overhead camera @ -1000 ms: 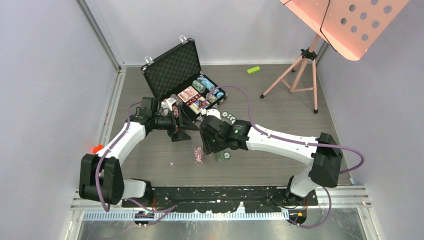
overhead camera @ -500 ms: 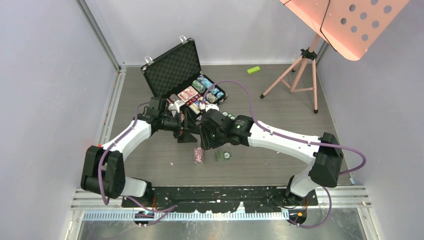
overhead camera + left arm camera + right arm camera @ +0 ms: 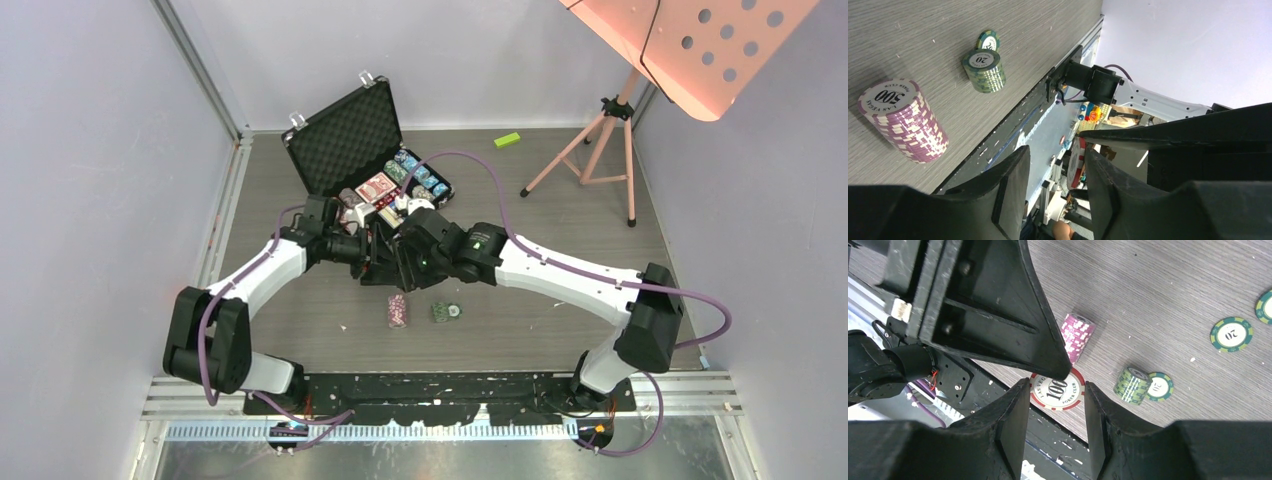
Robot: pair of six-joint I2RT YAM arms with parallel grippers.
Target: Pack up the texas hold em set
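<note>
The black briefcase (image 3: pixel 345 135) lies open at the back, with chip rows (image 3: pixel 418 172) and a red-backed card deck (image 3: pixel 377 187) in its tray. My two grippers meet in front of it. My right gripper (image 3: pixel 1057 385) is shut on a red-and-white 100 chip (image 3: pixel 1058 391), holding it by its edges above the floor. My left gripper (image 3: pixel 1057 152) is open; the same chip (image 3: pixel 1077 162) shows edge-on against one of its fingers. A purple chip stack (image 3: pixel 1076 335) and a green stack (image 3: pixel 1131 385) stand below. Red dice show in the case beside the card deck.
Loose green 20 chips (image 3: pixel 1231 333) lie on the wooden floor beside the green stack. A small green block (image 3: pixel 508 140) and a pink tripod stand (image 3: pixel 600 140) are at the back right. The arms' base rail (image 3: pixel 440 385) runs along the near edge.
My right gripper has swung left and back until it meets the left gripper. The left gripper has moved a little to the right. The floor stacks have not moved.
</note>
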